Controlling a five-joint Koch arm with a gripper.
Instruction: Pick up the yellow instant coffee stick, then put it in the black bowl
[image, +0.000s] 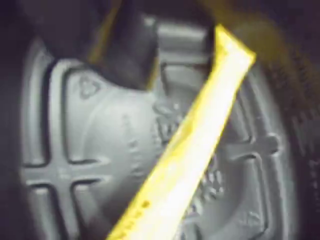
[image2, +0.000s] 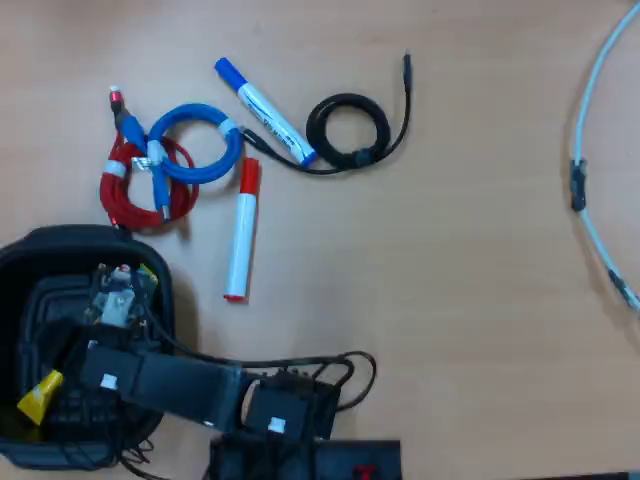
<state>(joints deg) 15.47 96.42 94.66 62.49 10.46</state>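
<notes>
The yellow instant coffee stick (image: 195, 145) runs diagonally across the wrist view, from the bottom edge up to the right, over the ribbed, embossed bottom of the black bowl (image: 95, 150). My gripper (image: 185, 42) shows as one dark jaw at the top left and a blurred jaw at the top right, wide apart; the stick's upper end sits below that gap, and neither jaw pinches it. In the overhead view the arm (image2: 160, 380) reaches over the black bowl (image2: 90, 238) at the lower left. Both yellow ends of the stick (image2: 40, 393) peek out from under the arm there.
On the table beyond the bowl lie a white marker with a red cap (image2: 241, 232), a blue-capped marker (image2: 264, 110), coiled red and blue cables (image2: 160, 165) and a coiled black cable (image2: 348, 128). A pale cable (image2: 590, 170) runs along the right edge.
</notes>
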